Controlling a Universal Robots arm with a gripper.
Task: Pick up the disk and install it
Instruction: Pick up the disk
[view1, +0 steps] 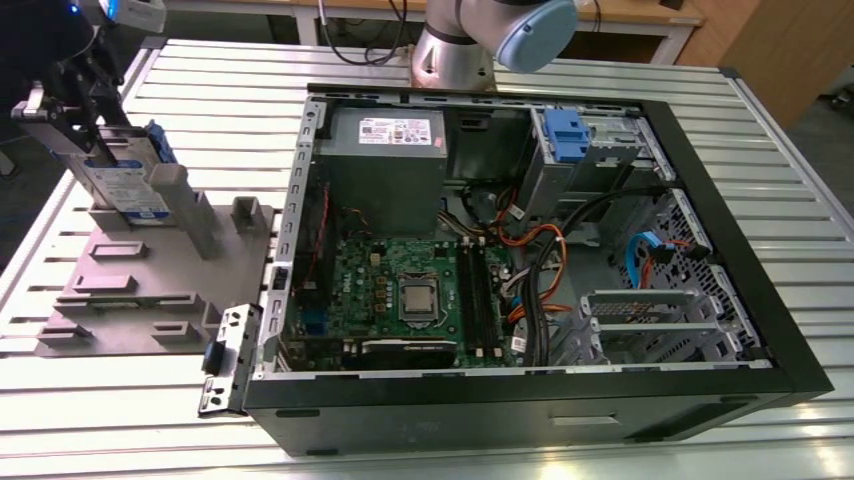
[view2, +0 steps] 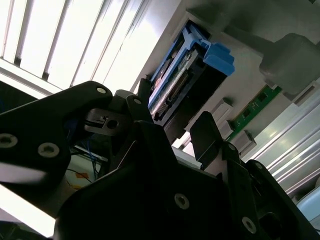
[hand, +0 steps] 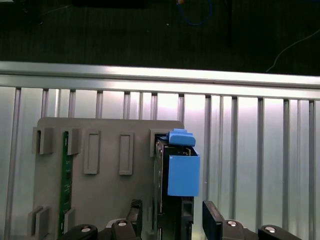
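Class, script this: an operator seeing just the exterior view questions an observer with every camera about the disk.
Operator: Is it gripped yet?
Observer: Not yet. In the first wrist view the gripper straddles the disk, jaws open.
Operator: Any contact?
Observer: On one side a gap shows between finger and disk.
Operator: Anything else in the grey holder?
Observer: A green circuit strip stands in another slot.

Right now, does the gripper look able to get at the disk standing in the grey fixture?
Probably yes: the gripper is open, a finger on each side of the upright disk, with nothing in between.
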